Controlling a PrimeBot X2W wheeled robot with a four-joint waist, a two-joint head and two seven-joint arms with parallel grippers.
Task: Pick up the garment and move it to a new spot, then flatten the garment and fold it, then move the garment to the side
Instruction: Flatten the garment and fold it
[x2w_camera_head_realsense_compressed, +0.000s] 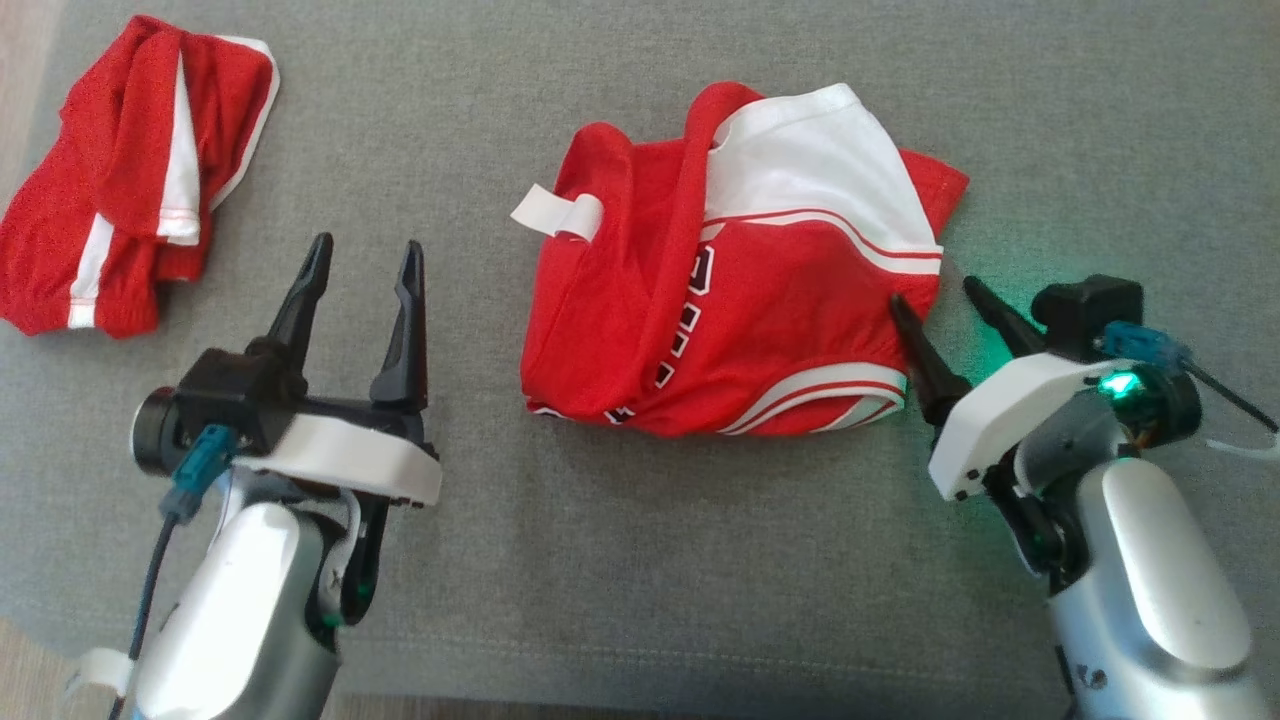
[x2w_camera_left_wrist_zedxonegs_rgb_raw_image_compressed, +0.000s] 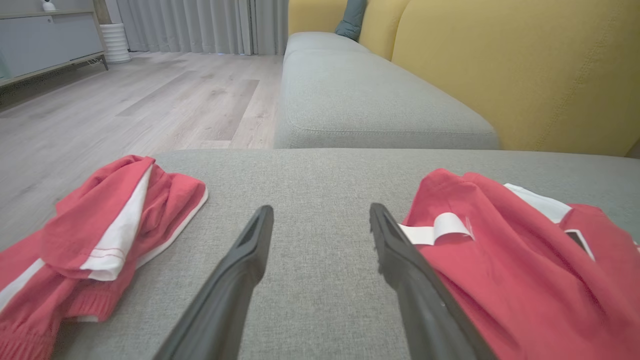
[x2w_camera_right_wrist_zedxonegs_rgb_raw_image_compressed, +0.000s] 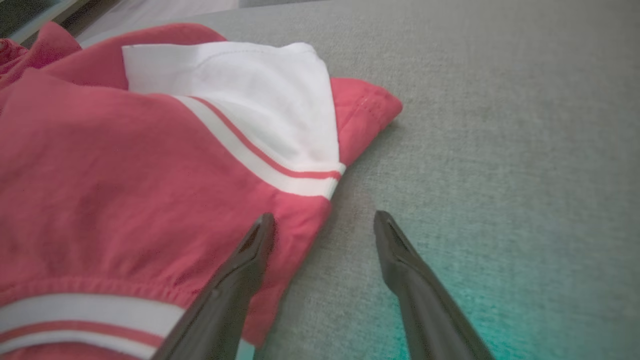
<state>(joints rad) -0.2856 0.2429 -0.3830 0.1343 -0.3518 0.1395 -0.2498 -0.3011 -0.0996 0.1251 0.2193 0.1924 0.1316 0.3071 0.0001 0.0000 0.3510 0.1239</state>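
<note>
Grey sofa (x2w_camera_head_realsense_compressed: 640, 600), red garment (x2w_camera_head_realsense_compressed: 760, 330), yellow backrest (x2w_camera_left_wrist_zedxonegs_rgb_raw_image_compressed: 525, 65), wooden floor (x2w_camera_left_wrist_zedxonegs_rgb_raw_image_compressed: 150, 100)

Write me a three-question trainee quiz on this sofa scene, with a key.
1. True or false: the left pincer is shut on the middle garment.
2. How many red garments lie on the grey cushion? A one, B two, C three.
3. Fill in: the white tab sticks out of the middle garment on the side toward the ___ pincer.
Key: 1 false, it stands open beside it; 2 B, the other garment lies far left; 3 left.
</note>
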